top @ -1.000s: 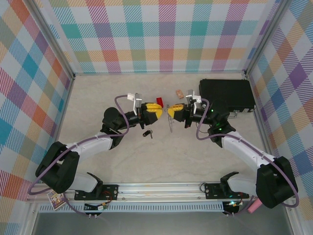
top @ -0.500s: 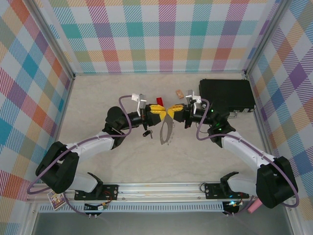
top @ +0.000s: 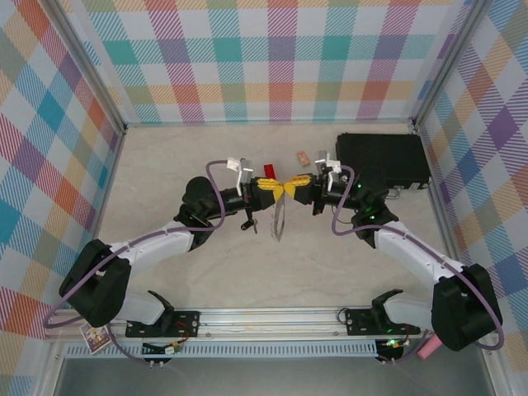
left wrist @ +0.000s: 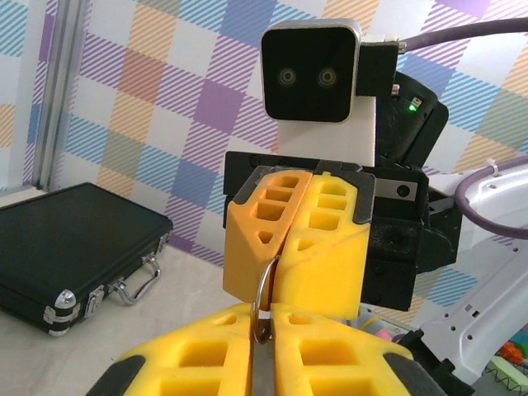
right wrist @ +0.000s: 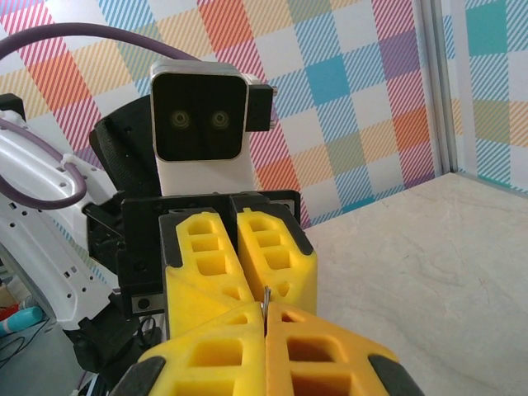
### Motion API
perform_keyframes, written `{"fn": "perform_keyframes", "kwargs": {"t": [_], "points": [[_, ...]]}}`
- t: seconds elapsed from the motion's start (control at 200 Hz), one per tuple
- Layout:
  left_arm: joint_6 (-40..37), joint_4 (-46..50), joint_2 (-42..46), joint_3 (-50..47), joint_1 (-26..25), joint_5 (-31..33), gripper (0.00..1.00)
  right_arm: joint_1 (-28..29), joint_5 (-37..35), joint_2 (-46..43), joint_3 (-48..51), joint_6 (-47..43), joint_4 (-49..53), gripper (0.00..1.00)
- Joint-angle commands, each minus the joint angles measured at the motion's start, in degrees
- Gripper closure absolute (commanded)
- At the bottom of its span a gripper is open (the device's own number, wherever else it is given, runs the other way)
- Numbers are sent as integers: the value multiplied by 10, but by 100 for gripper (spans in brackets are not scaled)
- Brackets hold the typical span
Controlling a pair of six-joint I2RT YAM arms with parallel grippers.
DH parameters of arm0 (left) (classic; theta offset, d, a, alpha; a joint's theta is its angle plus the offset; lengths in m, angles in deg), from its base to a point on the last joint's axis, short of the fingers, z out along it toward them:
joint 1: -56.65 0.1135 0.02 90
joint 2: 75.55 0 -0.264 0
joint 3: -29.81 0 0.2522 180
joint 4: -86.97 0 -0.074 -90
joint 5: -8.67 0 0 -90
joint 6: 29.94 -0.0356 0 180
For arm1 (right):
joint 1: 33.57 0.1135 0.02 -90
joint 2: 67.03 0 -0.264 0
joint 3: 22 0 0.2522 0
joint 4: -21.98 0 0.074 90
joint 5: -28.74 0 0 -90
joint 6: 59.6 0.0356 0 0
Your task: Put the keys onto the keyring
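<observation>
Left gripper [top: 271, 189] and right gripper [top: 294, 186] meet mid-table [top: 330, 272], each pinched shut on the top edge of the keyring [top: 278, 219]. It hangs edge-on, its length running toward the near side. The key [top: 247, 224] lies unthreaded just left of it, so threading likely remains.

No text, brand, number or sign is legible in any view. A small colourful card [top: 93, 337] at the near left edge of the top view may carry print, but it is too small to read.
</observation>
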Motion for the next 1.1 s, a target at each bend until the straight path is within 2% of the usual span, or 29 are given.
{"fn": "perform_keyframes", "kwargs": {"t": [0.0,0.13,0.2,0.325,0.46,0.515,0.6,0.64,0.79,0.855,0.955,1.02,1.06,1.095], "points": [[-33,46,23,19,-9,23,87,1,6,-6,-10,-7,-18,98],[-37,68,34,24,-14,42,88,2,1,-8,-7,-15,-13,98],[-49,91,38,29,-17,48,94,2,1,-9,-5,-18,-12,98],[-55,107,40,34,-21,58,89,3,1,-9,-4,-22,-7,98],[-62,113,50,30,-21,67,89,5,-3,-13,-3,-26,-4,97],[-63,117,53,32,-21,65,94,4,-2,-13,-3,-28,-1,98],[-60,124,52,36,-22,71,95,7,-7,-14,-3,-34,4,98],[-60,132,53,39,-23,75,100,8,-12,-14,-3,-40,9,98],[-82,178,59,49,-37,115,100,22,-48,-24,-4,-75,45,98],[-91,196,61,52,-42,135,90,28,-61,-29,-4,-90,67,98],[-94,198,64,51,-45,145,89,33,-74,-33,-2,-99,74,98],[-95,199,64,53,-46,148,93,34,-75,-34,-1,-101,75,98],[-95,198,63,53,-47,146,100,35,-75,-34,-1,-102,76,97],[-95,198,63,54,-48,145,100,36,-74,-34,-1,-103,78,94]]}}
